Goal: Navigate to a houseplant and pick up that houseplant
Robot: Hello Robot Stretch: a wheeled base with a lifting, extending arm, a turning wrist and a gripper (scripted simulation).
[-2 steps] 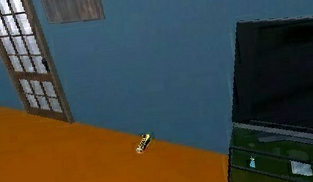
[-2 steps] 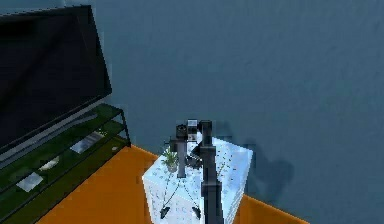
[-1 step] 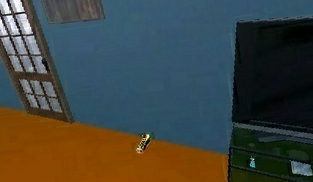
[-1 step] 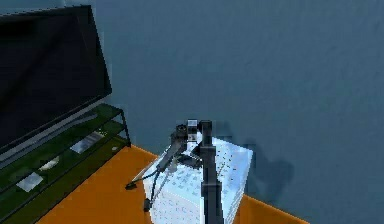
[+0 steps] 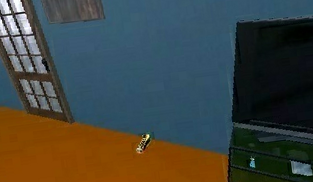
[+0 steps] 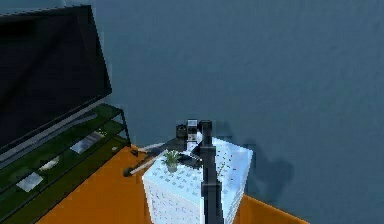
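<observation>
Arm out over bench (image 6: 228,168); end effector (image 6: 158,153) at houseplant (image 6: 172,158), bench's left edge, positioned for pickup. Holding anything? Cannot tell.

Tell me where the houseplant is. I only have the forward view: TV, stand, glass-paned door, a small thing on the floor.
Observer: In the arm side view, a small green potted plant stands on a white side table.
Operator: Where's that table?
Observer: On the orange floor, just right of the TV stand in that view, with the blue wall behind it.
Operator: Arm out?
Observer: Yes. The arm rises across the table, and the gripper is by the plant. I can't tell whether it holds anything.
</observation>
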